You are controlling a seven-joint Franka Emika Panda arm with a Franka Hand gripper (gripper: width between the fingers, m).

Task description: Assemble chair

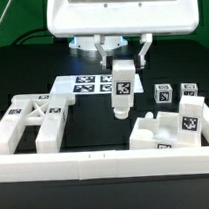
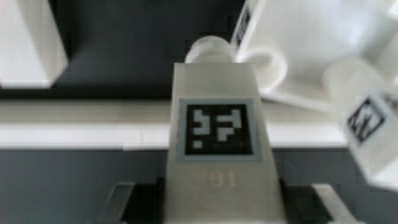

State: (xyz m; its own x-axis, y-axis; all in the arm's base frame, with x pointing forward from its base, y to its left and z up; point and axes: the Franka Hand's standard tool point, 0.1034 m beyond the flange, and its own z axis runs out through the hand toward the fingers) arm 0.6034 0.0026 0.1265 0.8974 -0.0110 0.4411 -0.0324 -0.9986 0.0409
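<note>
My gripper [image 1: 118,68] is shut on a long white chair part [image 1: 120,92] with a square tag. It holds the part upright above the black table, near the middle. In the wrist view the part [image 2: 221,120] runs out from between the fingers [image 2: 135,200], and its far end is a rounded peg. The X-braced frame [image 1: 34,123] lies at the exterior view's left. Two small tagged cubes [image 1: 162,92] stand at the right. Notched blocks [image 1: 172,128] sit at the front right, just right of the held part's lower end.
The marker board [image 1: 83,86] lies flat behind the held part, to its left. A long low white border rail [image 1: 106,168] runs along the front, and another piece of rail [image 1: 2,124] stands at the left edge. The robot's hand fills the top.
</note>
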